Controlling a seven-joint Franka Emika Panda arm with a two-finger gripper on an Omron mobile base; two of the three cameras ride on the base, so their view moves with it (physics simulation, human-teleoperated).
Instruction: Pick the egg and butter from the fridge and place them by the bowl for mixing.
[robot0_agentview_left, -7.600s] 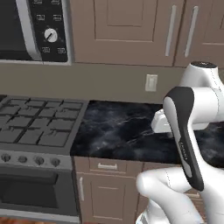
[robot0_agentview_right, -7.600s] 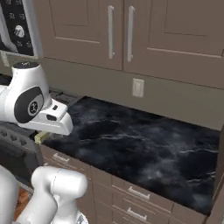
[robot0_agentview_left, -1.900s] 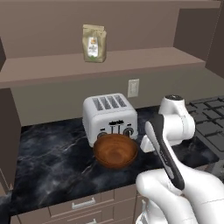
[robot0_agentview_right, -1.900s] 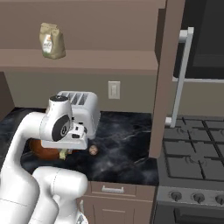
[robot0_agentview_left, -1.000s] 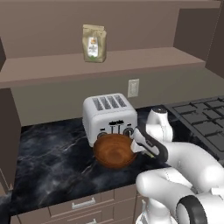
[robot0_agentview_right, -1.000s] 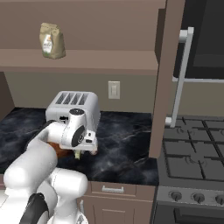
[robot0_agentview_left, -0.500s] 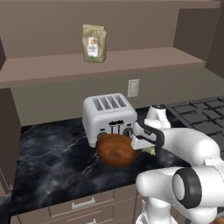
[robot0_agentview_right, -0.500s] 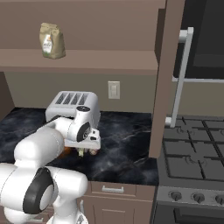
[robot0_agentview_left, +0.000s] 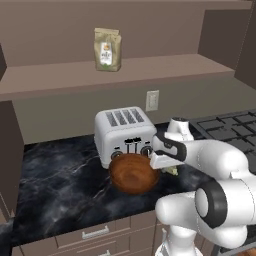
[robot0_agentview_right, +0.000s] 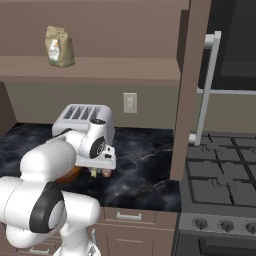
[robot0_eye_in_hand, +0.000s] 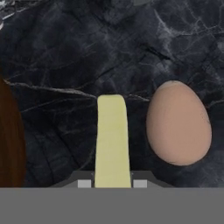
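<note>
Left base view: the bowl (robot0_agentview_left: 134, 173) is sitting on the dark marble counter (robot0_agentview_left: 60, 185), just in front of the white toaster (robot0_agentview_left: 124, 135). The bowl's interior is not discernible. The hand (robot0_agentview_left: 167, 167) is hanging low just beside the bowl's right rim.

Right base view: the hand (robot0_agentview_right: 98, 170) is hovering over the counter (robot0_agentview_right: 145, 175); the bowl (robot0_agentview_right: 70, 175) is showing partly behind the arm.

Hand view: the hand is clenching the butter (robot0_eye_in_hand: 113, 142), which is standing between the bowl's edge (robot0_eye_in_hand: 9, 144) and the egg (robot0_eye_in_hand: 178, 123). The egg is lying on the counter, near the butter but apart from it.
</note>
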